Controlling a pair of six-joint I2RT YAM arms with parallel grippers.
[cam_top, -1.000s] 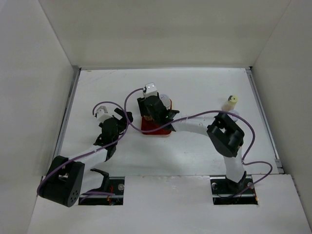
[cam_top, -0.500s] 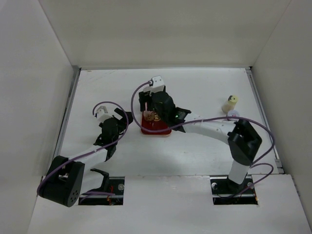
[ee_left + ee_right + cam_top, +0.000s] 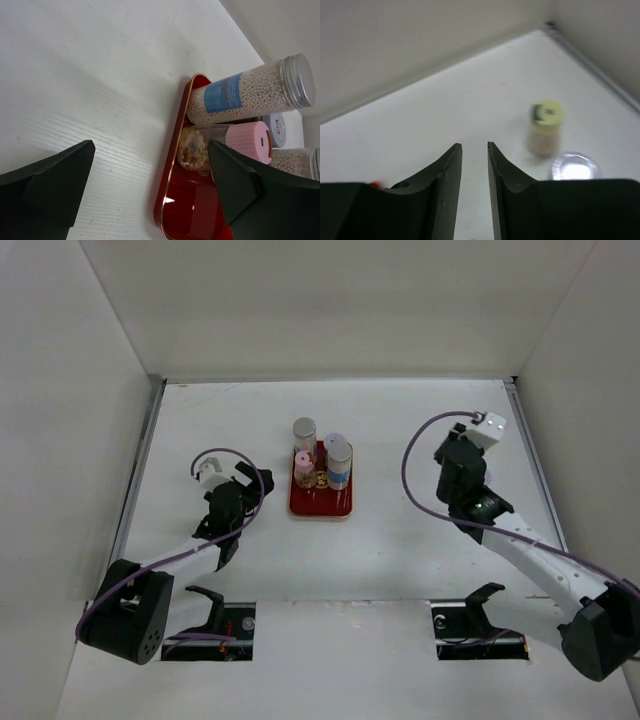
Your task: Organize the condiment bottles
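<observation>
- Now the right hand (image 3: pixel 474 146) has left the tray (image 3: pixel 320 508) and swung out to the right. It is nearly clenched, with a thin slit between its fingers, and grasps nothing.
- With that arm gone, you see four bottles grouped at the tray: the pink jar (image 3: pixel 302 459), the blue-label bottle (image 3: pixel 339 454), the white jar (image 3: pixel 334 441) and the silver-lidded bottle (image 3: pixel 304 428). The last stands at the far edge, and I cannot tell whether its base is on the tray.
- That leaves the cream bottle (image 3: pixel 545 127), upright ahead of the right hand and a little to its right, beside a shiny round thing (image 3: pixel 574 167). It looks like the last one to fetch.
- It stands near the rail (image 3: pixel 592 65) at the right edge of the surface (image 3: pixel 400 540), so room is tight there. The tray side gives you bare surface to move over.
- The left hand (image 3: pixel 150 150) is released, its fingers wide apart, low beside the tray's left edge near the pink jar. Mind it when you bring the last bottle in.
</observation>
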